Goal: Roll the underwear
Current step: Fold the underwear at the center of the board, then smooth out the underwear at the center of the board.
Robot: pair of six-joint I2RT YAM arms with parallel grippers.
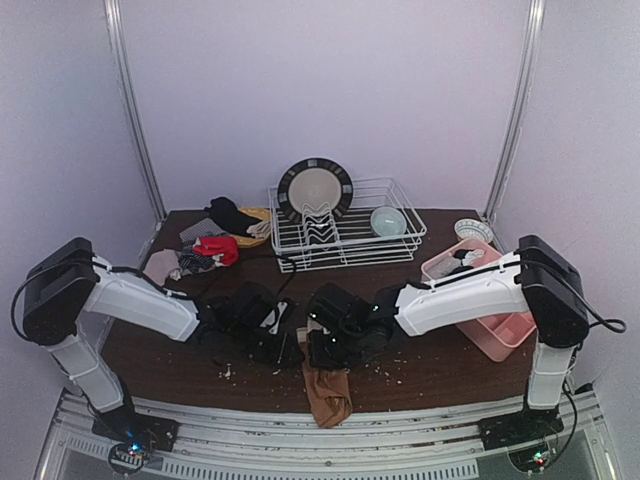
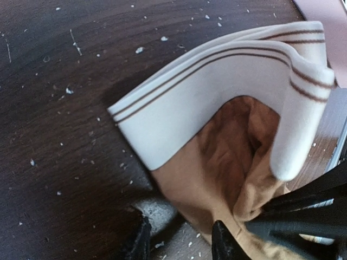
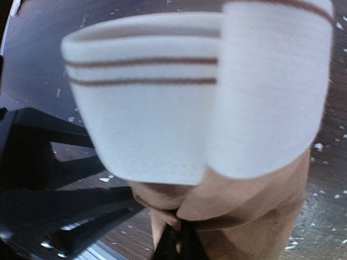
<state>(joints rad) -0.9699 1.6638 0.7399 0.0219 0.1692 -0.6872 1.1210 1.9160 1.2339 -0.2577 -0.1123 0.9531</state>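
dish rack (image 1: 345, 240): white wire, at the back of the table; a dark-rimmed plate (image 1: 315, 188) stands upright in it and a pale green bowl (image 1: 388, 221) sits at its right end.
pink tray (image 1: 487, 330): on the right of the table, partly under the right arm; something dark and pale lies in a far compartment, too small to name.
small bowl (image 1: 472, 230): just behind the tray, at the back right corner.
brown underwear (image 2: 217, 162): at the front middle of the table (image 1: 180, 365), its lower end hanging over the near edge; the white waistband (image 2: 217, 81) with thin brown stripes is folded over on itself.
pile of underwear (image 1: 205, 252): back left, red, grey, black and beige bits together, close beside the left arm.
right gripper (image 3: 176, 241): pinched tight on the brown cloth just below the waistband.
left gripper (image 2: 179, 238): fingers spread, one tip touching the cloth's edge, nothing clamped between them.
edges and room: the two grippers meet close together near the front edge; bare wood, dotted with pale crumbs, lies between them and the rack.
hard to see: the right wrist view is blurred and filled by the waistband; in the top view the arms cover most of the garment.
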